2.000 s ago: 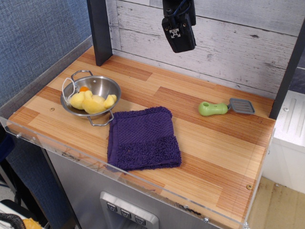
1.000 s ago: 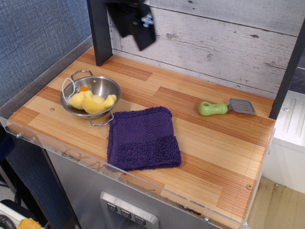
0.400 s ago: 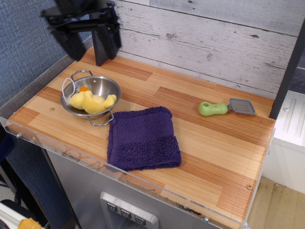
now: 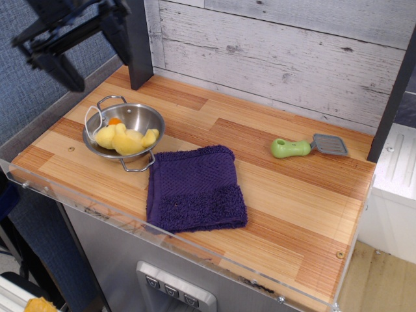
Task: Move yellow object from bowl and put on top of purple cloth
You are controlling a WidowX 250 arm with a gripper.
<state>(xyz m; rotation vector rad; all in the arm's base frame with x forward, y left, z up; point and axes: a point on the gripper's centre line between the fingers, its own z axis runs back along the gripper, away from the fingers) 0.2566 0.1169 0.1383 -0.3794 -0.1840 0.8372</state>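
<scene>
The yellow plush duck lies inside the steel bowl at the left of the wooden table, its orange beak toward the back and its white loop string hanging over the bowl's left rim. The purple cloth lies flat just right of and in front of the bowl, touching its front handle. My black gripper hangs high above the table's back left corner, up and to the left of the bowl. Its fingers are spread wide open with nothing between them.
A green-handled tool with a grey head lies at the right back. A dark post stands at the back left, close to the gripper. A wood-plank wall closes the back; another dark post is at the right.
The gripper has swung from the upper middle of the view to the far upper left, past the dark post. Duck, bowl, cloth and tool have not moved.
</scene>
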